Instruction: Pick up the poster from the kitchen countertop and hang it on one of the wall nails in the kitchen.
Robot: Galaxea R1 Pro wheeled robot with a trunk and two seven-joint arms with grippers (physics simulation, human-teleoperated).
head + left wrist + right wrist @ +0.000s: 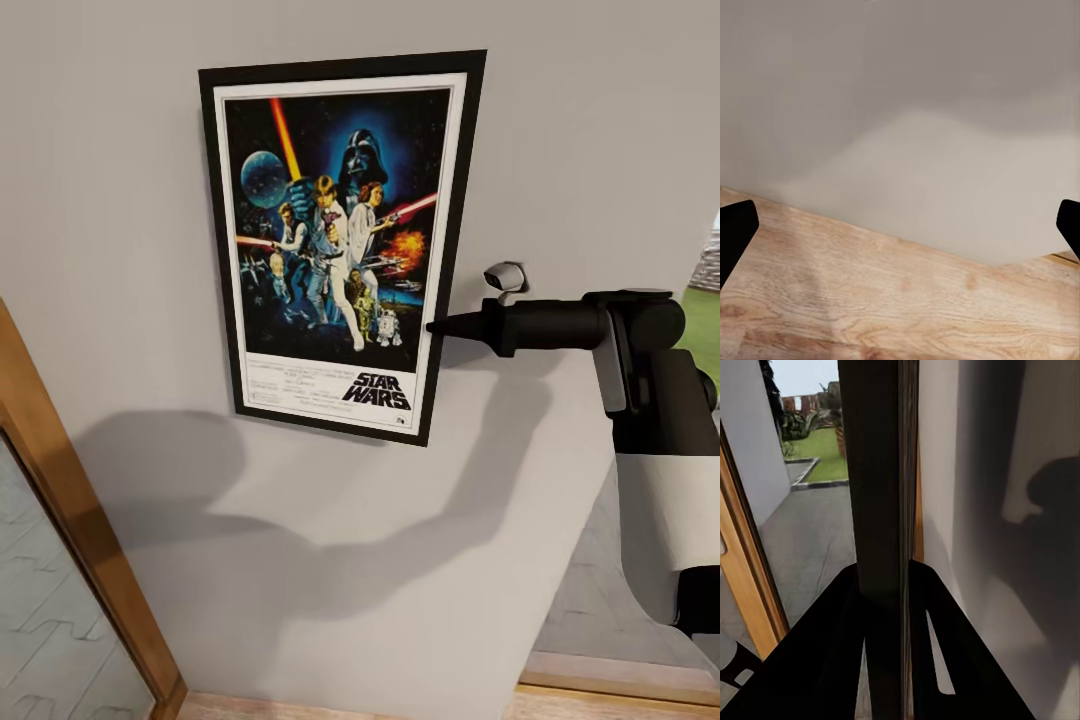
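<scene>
The Star Wars poster (335, 240), black-framed with a white border, lies flat and slightly tilted against the pale grey wall (600, 120). My right gripper (440, 326) reaches in from the right and pinches the lower part of the poster's right edge. In the right wrist view the poster (881, 510) stands edge-on between the two black fingers (832, 645), which are shut on it. My left gripper (900, 232) is open, its fingertips (735, 232) wide apart over wooden floor. The wall nail is hidden and the kitchen countertop is out of view.
A wooden door frame (70, 520) with a glass pane runs down the wall's left side. To the right the wall ends at an opening onto paving and grass (700, 330). Wooden floor (900, 307) meets the wall's foot.
</scene>
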